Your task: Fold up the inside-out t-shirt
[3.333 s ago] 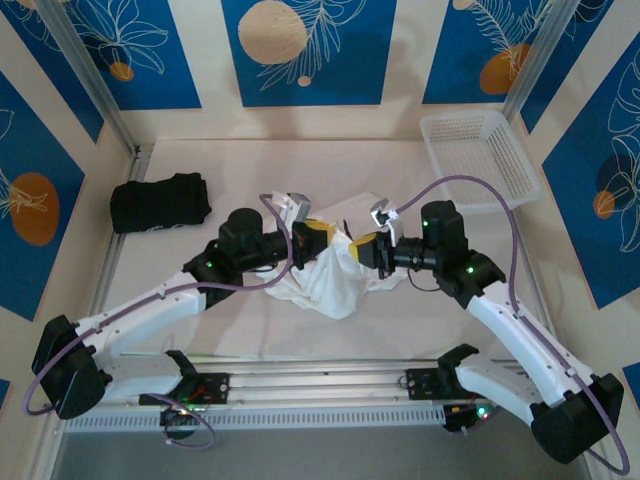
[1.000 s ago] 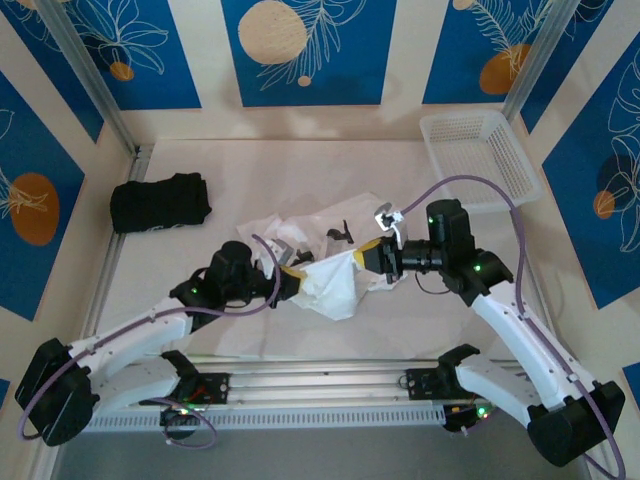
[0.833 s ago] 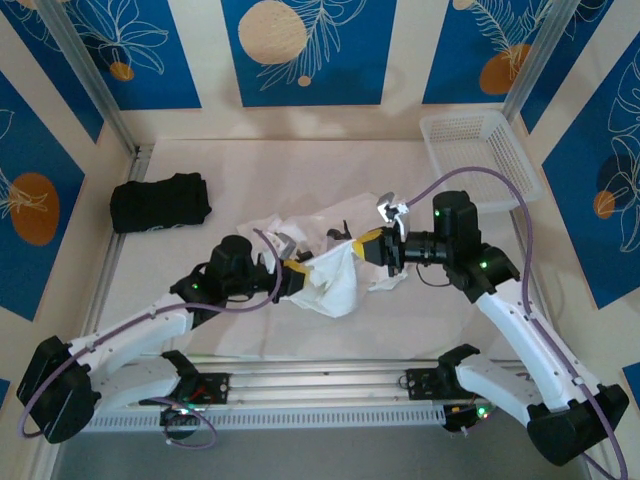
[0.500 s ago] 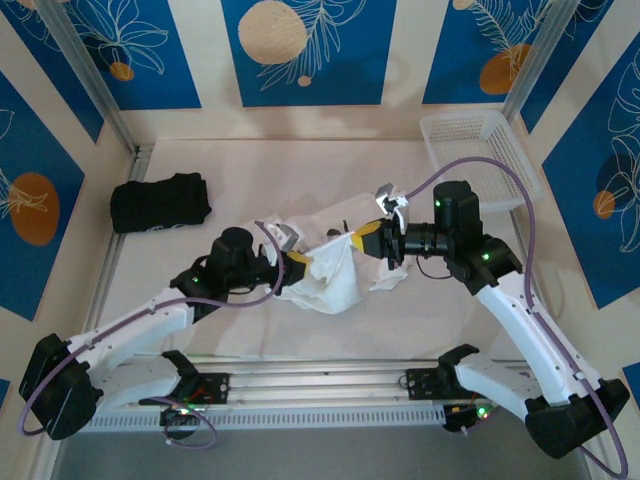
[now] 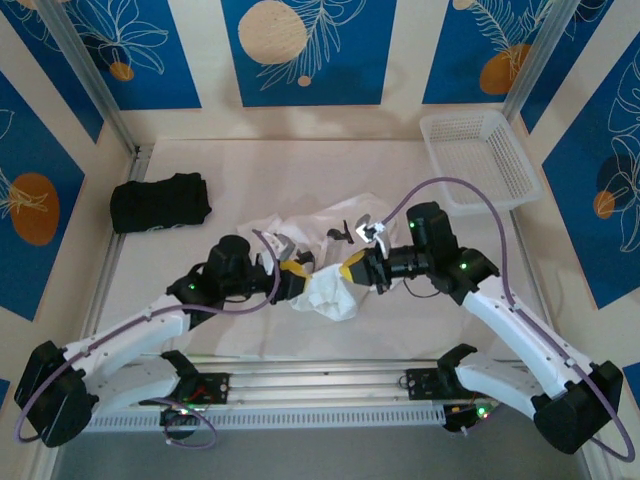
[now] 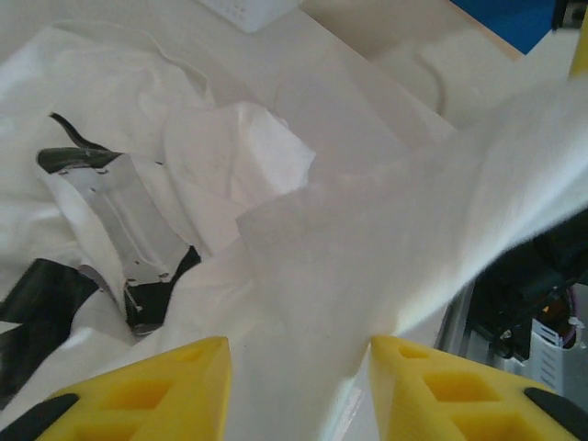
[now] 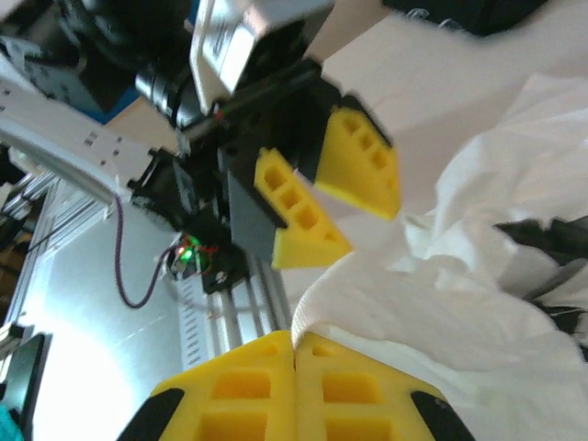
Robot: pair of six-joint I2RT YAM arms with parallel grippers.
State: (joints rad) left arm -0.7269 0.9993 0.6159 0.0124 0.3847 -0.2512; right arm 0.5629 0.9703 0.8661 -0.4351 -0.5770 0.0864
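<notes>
Seen from above, a black folded garment [image 5: 160, 202] lies near the table's [image 5: 250, 165] left edge, at about ten o'clock from the table's centre. The left gripper [image 5: 293, 279] sits at the nine o'clock side of the inside-out t-shirt [image 5: 330, 292]. Its yellow fingers [image 6: 147, 390] stand apart, with white cloth lying loose between and beyond them and nothing pinched. The t-shirt is crumpled in a heap at mid-table, and one bunch of it is drawn up between the two grippers. The right gripper [image 5: 350, 272] meets that bunch from three o'clock. Its fingers [image 7: 248, 386] are pressed flat together, and the shirt's cloth is nipped at their tips. A white basket [image 5: 480, 158] rests well apart, at two o'clock.
</notes>
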